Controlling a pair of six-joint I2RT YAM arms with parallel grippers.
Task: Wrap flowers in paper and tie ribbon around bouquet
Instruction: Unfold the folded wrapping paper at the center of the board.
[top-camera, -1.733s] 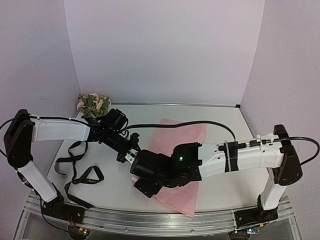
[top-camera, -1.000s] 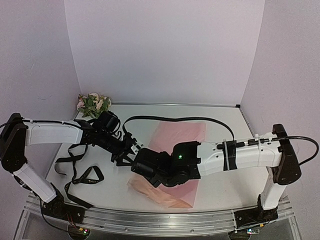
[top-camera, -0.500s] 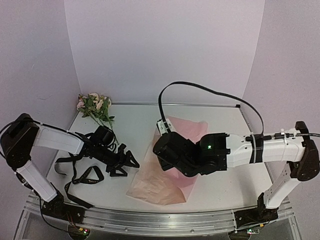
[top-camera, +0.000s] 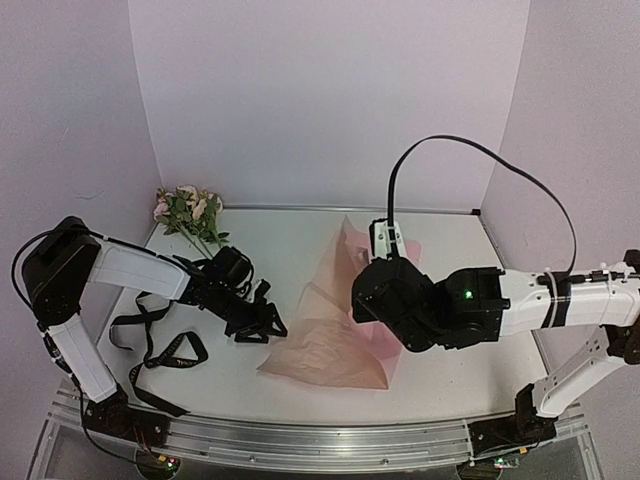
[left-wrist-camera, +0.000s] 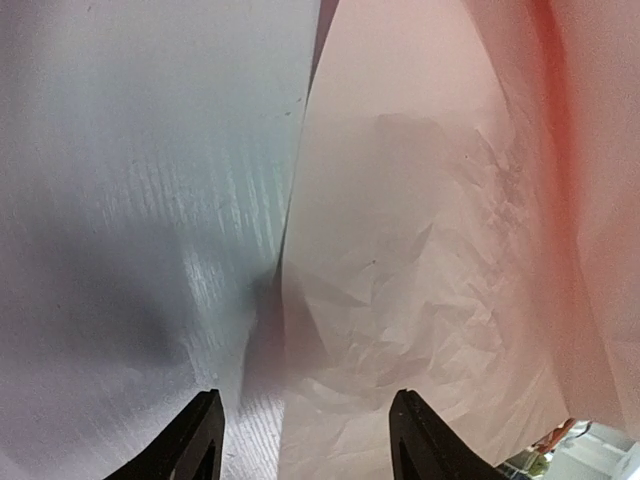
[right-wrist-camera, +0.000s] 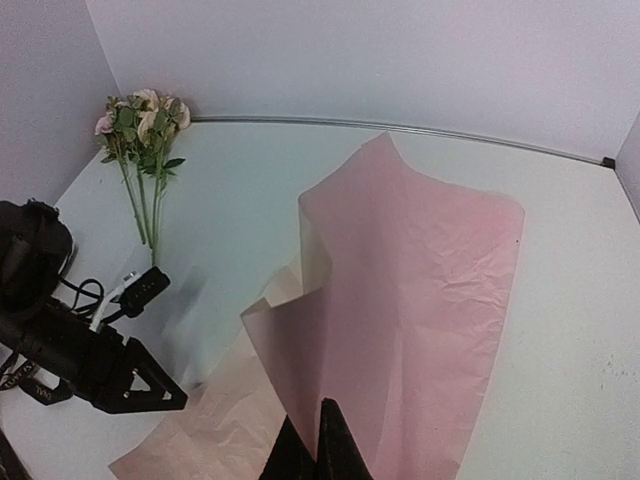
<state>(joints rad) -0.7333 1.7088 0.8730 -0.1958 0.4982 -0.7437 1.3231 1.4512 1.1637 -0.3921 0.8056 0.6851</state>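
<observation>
The left end effector is seen in the top view set low over the bench, just beside the left edge of the paper. Its jaws are parted and nothing is held. The right end effector is hidden there beneath its own wrist, above the middle of the sheet, part of which is held up off the bench toward the far edge. The flowers are laid in the far left corner, well apart from the paper. The ribbon is looped along the left edge.

In the left wrist view, the fingers are shown apart, with only bare bench and the crumpled margin of the paper framed between them. This end effector is therefore taken as open and empty.

In the right wrist view, the right end effector is clamped on a pinch of the paper, and a limp fold is carried clear of the bench. The flowers are seen untouched in their corner.

The sheet is judged very light, soft and easily torn or creased, and it is likely to slide on the smooth bench. It is best taken at an edge or corner with a shallow pinch. The flowers are best taken by the stems, as the blooms are judged fragile.
</observation>
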